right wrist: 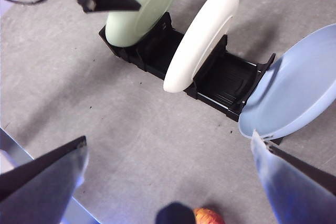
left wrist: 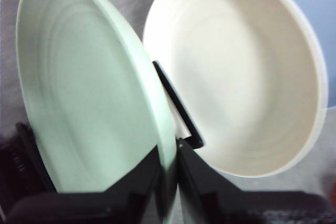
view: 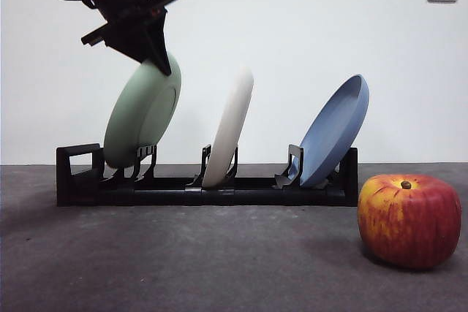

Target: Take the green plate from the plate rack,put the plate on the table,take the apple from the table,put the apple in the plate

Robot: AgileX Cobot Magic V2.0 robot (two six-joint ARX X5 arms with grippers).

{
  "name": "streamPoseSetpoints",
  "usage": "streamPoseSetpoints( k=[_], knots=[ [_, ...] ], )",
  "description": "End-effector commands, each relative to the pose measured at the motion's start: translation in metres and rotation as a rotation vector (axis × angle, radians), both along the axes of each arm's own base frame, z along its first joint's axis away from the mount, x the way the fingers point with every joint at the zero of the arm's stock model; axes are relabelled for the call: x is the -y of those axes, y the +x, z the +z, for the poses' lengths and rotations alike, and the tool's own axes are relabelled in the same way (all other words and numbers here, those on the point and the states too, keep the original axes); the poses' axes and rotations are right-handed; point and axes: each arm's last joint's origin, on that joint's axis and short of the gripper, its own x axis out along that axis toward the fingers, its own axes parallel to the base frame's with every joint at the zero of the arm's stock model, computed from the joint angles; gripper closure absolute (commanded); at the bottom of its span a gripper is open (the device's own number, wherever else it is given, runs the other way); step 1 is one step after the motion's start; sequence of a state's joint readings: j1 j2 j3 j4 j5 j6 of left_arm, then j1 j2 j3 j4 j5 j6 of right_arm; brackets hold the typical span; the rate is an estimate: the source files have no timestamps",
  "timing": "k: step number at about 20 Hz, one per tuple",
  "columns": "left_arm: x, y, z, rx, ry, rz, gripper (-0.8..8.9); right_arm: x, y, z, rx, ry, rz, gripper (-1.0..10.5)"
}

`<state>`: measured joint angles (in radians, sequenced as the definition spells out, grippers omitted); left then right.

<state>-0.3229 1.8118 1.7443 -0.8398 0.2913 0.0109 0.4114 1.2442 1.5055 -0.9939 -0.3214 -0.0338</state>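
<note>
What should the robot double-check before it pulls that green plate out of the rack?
1. Left gripper jaws clamped on the green plate rim: ok.
2. Plate clear of the plate rack: cannot tell; its lower edge sits about level with the slot holders.
3. Gap to the cream-white plate beside it: ok, apart in the front view.
4. Bare table in front of the rack for setting down: ok.
5. Apple out of the path, at the rack's far end: ok.
6. Right gripper open, away from the rack: ok.
</note>
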Motion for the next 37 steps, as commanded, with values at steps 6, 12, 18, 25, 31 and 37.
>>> streamPoseSetpoints(
  k=[6,12,18,25,31,37],
  knots=[
    [-0.003,-0.042,0.118,0.206,-0.145,-0.138,8.26,-0.001,0.002,0.003,0.023,0.016,-0.003,3.5],
    [-0.018,-0.113,0.184,0.298,-0.111,-0.262,8.22,-0.001,0.002,0.003,0.028,0.018,-0.004,3.5],
    [-0.025,-0.182,0.217,0.469,-0.052,-0.221,8.23,-0.001,0.002,0.003,0.027,0.018,-0.004,3.5],
    [-0.023,-0.231,0.173,0.348,0.06,-0.246,8.22,-0.001,0.002,0.003,0.026,0.017,-0.004,3.5],
    [0.009,-0.23,0.071,0.05,0.237,-0.282,8.22,-0.001,0.002,0.003,0.026,0.017,-0.004,3.5],
    [0.047,-0.229,-0.021,0.033,0.283,-0.25,8.23,-0.001,0.002,0.003,0.021,0.021,-0.009,3.5]
  ],
)
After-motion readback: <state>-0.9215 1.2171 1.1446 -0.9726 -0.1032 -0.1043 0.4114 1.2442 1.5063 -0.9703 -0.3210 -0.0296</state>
